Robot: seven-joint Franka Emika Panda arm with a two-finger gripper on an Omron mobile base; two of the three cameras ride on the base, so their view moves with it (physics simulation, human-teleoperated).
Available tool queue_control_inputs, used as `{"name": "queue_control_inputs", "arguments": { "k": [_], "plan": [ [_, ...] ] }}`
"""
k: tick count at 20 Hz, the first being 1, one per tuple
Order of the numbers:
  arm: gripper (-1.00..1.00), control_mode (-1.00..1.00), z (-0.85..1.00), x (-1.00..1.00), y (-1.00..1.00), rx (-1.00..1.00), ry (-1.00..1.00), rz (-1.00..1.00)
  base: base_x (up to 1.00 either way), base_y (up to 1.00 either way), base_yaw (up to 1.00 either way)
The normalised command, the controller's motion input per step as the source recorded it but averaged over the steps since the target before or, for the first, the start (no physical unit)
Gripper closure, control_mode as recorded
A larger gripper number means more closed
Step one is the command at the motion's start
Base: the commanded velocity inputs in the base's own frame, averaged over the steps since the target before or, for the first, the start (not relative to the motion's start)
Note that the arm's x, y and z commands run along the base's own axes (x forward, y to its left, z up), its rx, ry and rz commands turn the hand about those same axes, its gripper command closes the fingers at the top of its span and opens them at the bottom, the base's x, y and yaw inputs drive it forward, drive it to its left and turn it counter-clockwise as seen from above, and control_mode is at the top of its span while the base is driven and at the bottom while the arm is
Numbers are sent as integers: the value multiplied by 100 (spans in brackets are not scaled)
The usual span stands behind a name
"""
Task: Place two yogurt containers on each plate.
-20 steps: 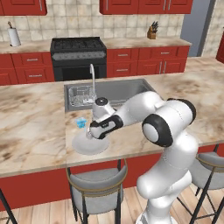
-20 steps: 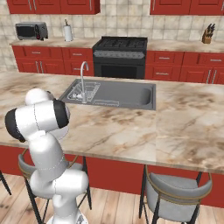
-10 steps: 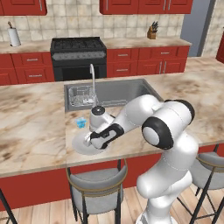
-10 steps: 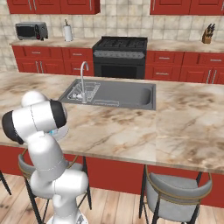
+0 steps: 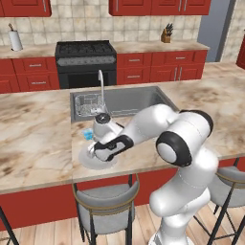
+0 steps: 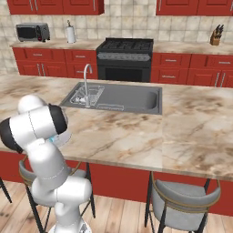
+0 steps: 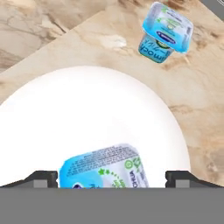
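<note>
gripper (image 7: 112, 177) lower over plate (image 7: 65, 113), fingers spread, yogurt cup (image 7: 105, 168) between them

— What sort of place is this?
— A home kitchen: red wooden cabinets (image 5: 158, 72), a black gas range with oven (image 5: 85, 62), a steel sink set in a marbled beige island counter (image 6: 136, 132).
— Anything else?
— A grey toaster oven (image 6: 32, 32), probably a knife block (image 6: 216, 35), and grey-cushioned bar stools (image 5: 106, 209).

Glossy marble-look counter (image 7: 205, 113), probably glazed plate (image 7: 87, 113)
</note>
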Motion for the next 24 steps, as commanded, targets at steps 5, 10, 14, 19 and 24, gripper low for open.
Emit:
{"name": "queue_control_inputs", "arguments": {
  "k": [5,10,14,19,24],
  "plan": [
    [-100,-100,76,49,14,0,4,-1,0,0,0],
    [-100,-100,44,59,1,5,11,-7,0,0,0],
    [-100,-100,0,55,40,1,2,-23,0,0,0],
    [-100,-100,-1,31,48,0,3,-21,0,0,0],
    [-100,-100,-18,19,22,8,0,-22,0,0,0]
  ]
}}
